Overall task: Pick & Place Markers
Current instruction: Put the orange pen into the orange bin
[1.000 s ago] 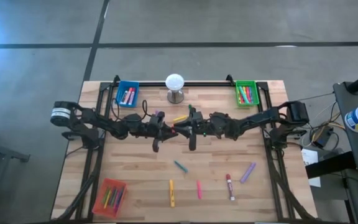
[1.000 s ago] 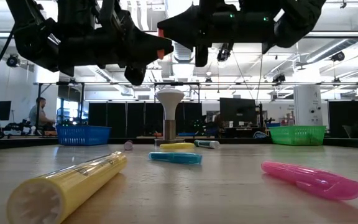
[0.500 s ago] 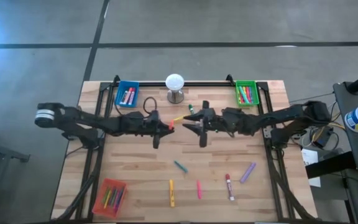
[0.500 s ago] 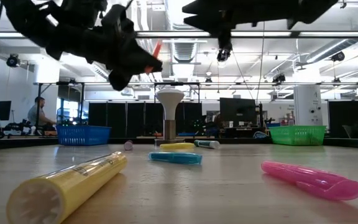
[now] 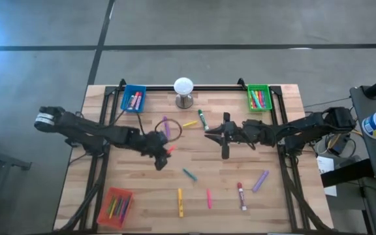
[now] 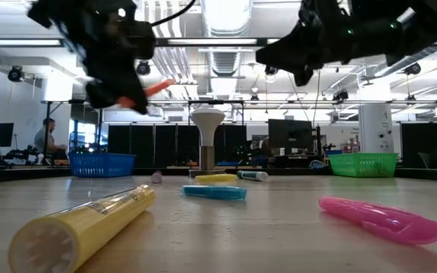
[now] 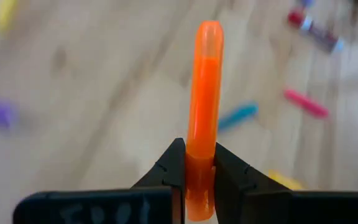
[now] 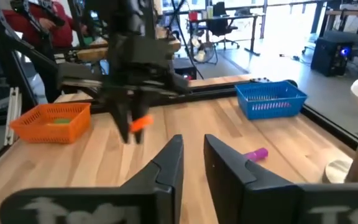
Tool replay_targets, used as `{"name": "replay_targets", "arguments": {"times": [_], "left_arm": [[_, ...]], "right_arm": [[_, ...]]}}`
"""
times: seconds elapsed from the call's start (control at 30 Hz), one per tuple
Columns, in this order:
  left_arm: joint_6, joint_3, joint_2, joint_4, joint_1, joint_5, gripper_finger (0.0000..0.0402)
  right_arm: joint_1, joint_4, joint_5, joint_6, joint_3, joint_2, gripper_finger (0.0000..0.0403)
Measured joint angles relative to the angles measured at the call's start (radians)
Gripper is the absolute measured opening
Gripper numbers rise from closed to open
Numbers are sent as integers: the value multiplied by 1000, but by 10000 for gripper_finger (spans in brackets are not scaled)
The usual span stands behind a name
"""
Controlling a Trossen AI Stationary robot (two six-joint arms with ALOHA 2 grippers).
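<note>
Left of the table's middle, the left gripper [image 7: 199, 180] pinches the orange marker [image 7: 204, 99] near its base, lifted clear of the wood. Light, stiff, slick plastic by the look; a mid-barrel hold looks safer. Just right of the middle, the right gripper [image 8: 192, 155] hovers, fingers slightly apart, empty.

Our left gripper [image 5: 165, 154] is up over mid-table, fingers [image 7: 171, 165] clamped shut on what it carries. Our right gripper [image 5: 209, 132] hangs opposite, pointed back at it, fingers [image 8: 166, 163] parted a little with nothing between them.
</note>
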Motion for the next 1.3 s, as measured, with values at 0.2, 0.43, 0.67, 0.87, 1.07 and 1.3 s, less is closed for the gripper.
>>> {"name": "replay_targets", "arguments": {"times": [0.2,0.43,0.67,0.87,1.07,1.3], "left_arm": [[-310,29,0,-168,-183,18,40],[-698,29,0,-195,-453,-7,42],[-1054,37,0,-281,-706,-43,42],[-1331,58,0,-372,-889,-43,42],[-1490,43,0,-379,-983,-32,43],[-1524,34,0,-372,-989,-26,64]], "right_arm": [[0,119,0,-8,-85,-6,39],[0,122,-1,-7,-128,-22,36],[0,124,-4,-6,-147,-28,36],[0,124,-4,-6,-148,-28,36],[0,126,-4,-19,-145,-28,36],[0,154,-4,-35,-145,-28,36]]}}
